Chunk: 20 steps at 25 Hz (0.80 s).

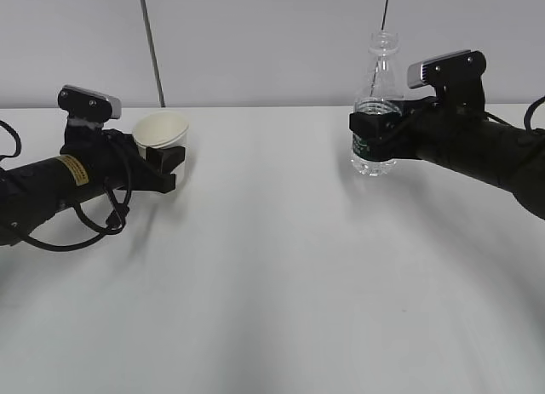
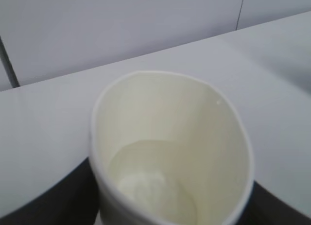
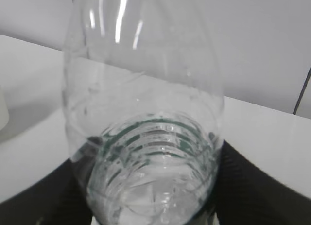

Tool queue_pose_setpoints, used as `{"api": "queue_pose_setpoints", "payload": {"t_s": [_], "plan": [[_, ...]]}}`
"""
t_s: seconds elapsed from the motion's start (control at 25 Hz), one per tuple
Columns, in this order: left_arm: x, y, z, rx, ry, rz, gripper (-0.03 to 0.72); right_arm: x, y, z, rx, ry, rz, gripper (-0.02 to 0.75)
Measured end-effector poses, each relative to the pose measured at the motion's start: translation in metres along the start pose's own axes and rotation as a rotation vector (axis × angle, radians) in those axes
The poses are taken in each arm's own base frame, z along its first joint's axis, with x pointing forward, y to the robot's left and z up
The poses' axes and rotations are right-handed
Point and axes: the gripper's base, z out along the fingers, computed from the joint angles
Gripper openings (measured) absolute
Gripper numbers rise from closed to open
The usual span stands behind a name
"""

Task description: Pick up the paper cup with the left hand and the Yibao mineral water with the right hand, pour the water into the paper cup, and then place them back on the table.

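On a white bench (image 1: 272, 283), the left pincer (image 1: 169, 167) is clamped on the paper cup (image 1: 162, 132), tilted, while well apart to its right the right pincer (image 1: 375, 130) grips the upright Yibao mineral water (image 1: 379, 105)

Plain white table (image 1: 272, 283) spread across most of the exterior view, backed by a pale wall, soft shadows cast on its surface, whether the paper cup (image 1: 162, 139) and the Yibao mineral water (image 1: 377, 105) rest on it cannot be told
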Motion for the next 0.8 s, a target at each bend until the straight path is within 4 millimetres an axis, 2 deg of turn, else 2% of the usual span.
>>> {"api": "queue_pose_setpoints", "payload": {"t_s": [0.2,0.64,0.8], "plan": [[0.0,0.002,0.0,-0.018,-0.002,-0.01,0.415,0.0,0.0,0.0,0.0,0.0,0.002,0.475],[0.024,0.0,0.007,0.0,0.008,-0.038,0.415,0.0,0.0,0.0,0.0,0.0,0.002,0.475],[0.024,0.0,0.008,0.004,0.001,-0.038,0.422,0.0,0.0,0.0,0.0,0.0,0.002,0.475]]}}
